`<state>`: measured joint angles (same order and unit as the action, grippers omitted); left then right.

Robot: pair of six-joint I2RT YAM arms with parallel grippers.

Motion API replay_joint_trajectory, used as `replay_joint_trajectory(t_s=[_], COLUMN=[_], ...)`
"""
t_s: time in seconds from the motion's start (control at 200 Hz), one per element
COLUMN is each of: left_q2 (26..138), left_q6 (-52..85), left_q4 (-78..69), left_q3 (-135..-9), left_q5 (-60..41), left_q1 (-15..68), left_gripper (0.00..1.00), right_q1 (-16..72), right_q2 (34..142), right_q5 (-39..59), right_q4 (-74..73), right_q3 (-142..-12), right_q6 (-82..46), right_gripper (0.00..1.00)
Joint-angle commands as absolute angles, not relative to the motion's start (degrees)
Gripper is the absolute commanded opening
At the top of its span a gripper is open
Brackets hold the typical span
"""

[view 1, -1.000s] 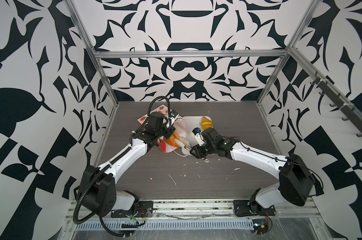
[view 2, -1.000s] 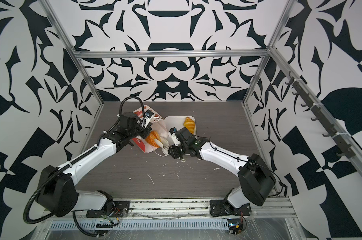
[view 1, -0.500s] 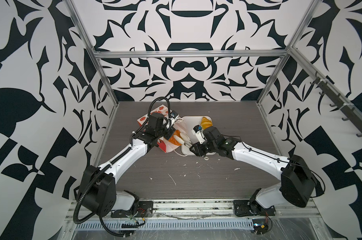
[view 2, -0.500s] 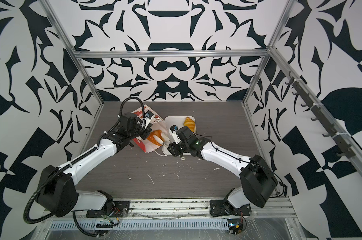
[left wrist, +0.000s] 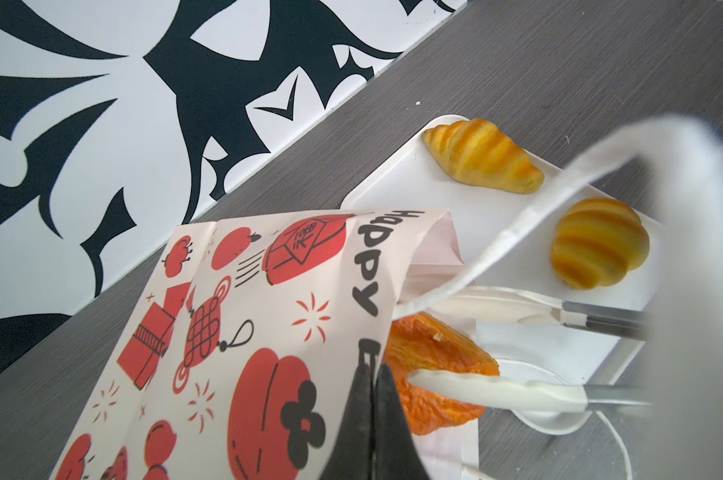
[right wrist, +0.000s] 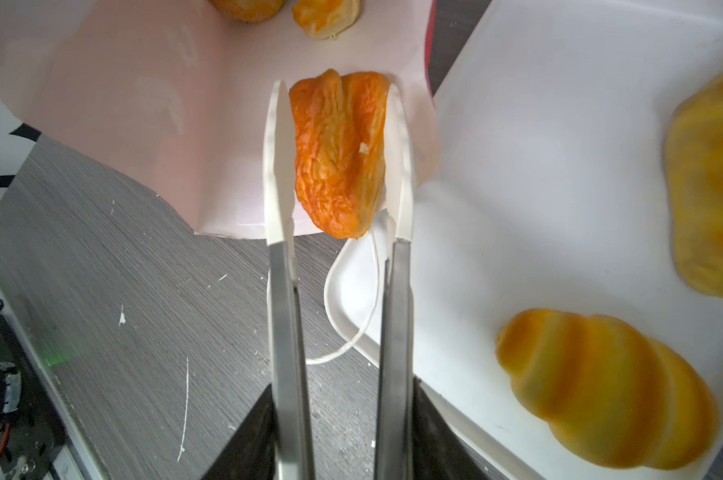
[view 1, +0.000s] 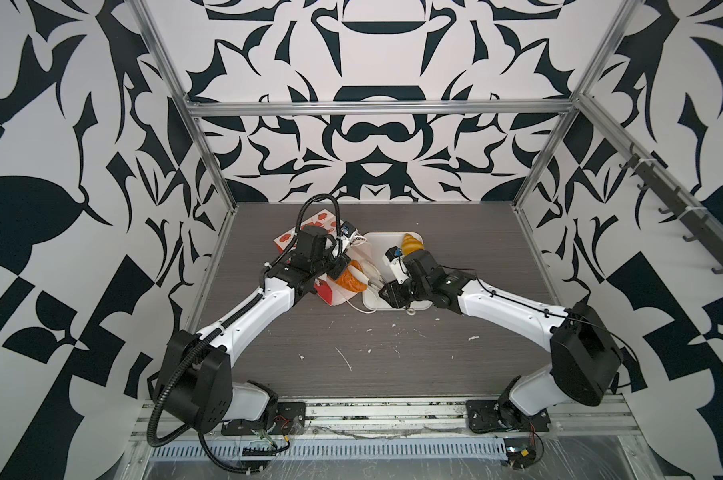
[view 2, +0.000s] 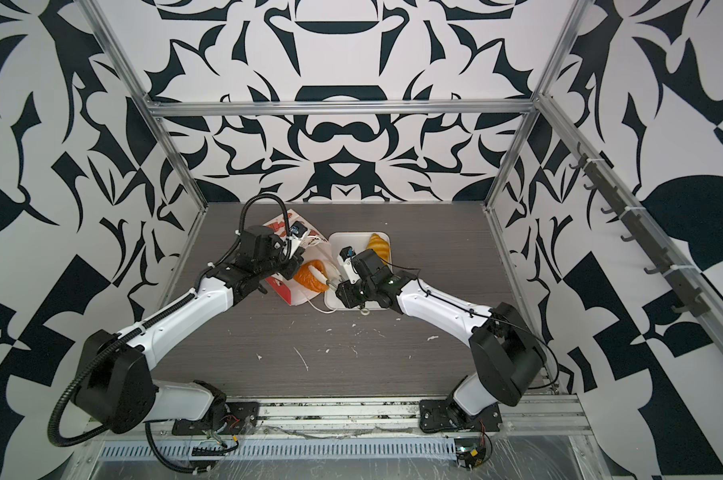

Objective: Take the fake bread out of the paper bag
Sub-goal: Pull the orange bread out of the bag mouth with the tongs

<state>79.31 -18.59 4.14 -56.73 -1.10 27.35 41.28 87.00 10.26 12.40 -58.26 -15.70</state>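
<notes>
The paper bag [view 1: 325, 292] [view 2: 280, 286] lies on its side, mouth toward the white tray [view 1: 382, 249]. My left gripper [left wrist: 372, 374] is shut on the bag's upper rim [left wrist: 364, 299] and holds the mouth up. My right gripper [right wrist: 343, 419] [view 1: 393, 291] holds metal tongs with white tips [right wrist: 277, 166]. Those tips stand open around a brown-orange piece of fake bread [right wrist: 339, 153] [view 1: 348, 280] [left wrist: 430, 365] at the bag's mouth, above its lower lip. Two more pieces [right wrist: 326, 18] lie deeper inside. Two yellow croissants [left wrist: 482, 156] [left wrist: 598, 243] rest on the tray.
A white cord handle [right wrist: 372, 291] of the bag trails across the tray's near corner onto the grey tabletop [view 1: 372, 353]. The patterned back wall [view 1: 143, 249] stands close behind the bag. White scuffs mark the table in front.
The right arm has shifted slightly toward the far side, and the brown piece between the tong tips now shows more fully at the bag's mouth. The left gripper has stayed put.
</notes>
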Motion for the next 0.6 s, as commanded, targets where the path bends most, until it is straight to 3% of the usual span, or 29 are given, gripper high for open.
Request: replay_joint_trajectory(t_s=[0.0,0.595], left_q2=[80.0,80.8], left_q6=[-17.9,-17.6], left_q4=[2.6,2.1], left_q3=[-56.1,-56.5], left_q5=[-2.1,-2.4], left_q1=[27.3,27.4], left_gripper=[0.00,0.00], right_q1=[41.1,43.8], right_q2=[85.2,90.1], right_q5=[10.5,9.7], right_q4=[9.5,10.8], right_q3=[-59.2,-60.9], right_q6=[-14.0,-9.4], right_gripper=[0.49,0.53])
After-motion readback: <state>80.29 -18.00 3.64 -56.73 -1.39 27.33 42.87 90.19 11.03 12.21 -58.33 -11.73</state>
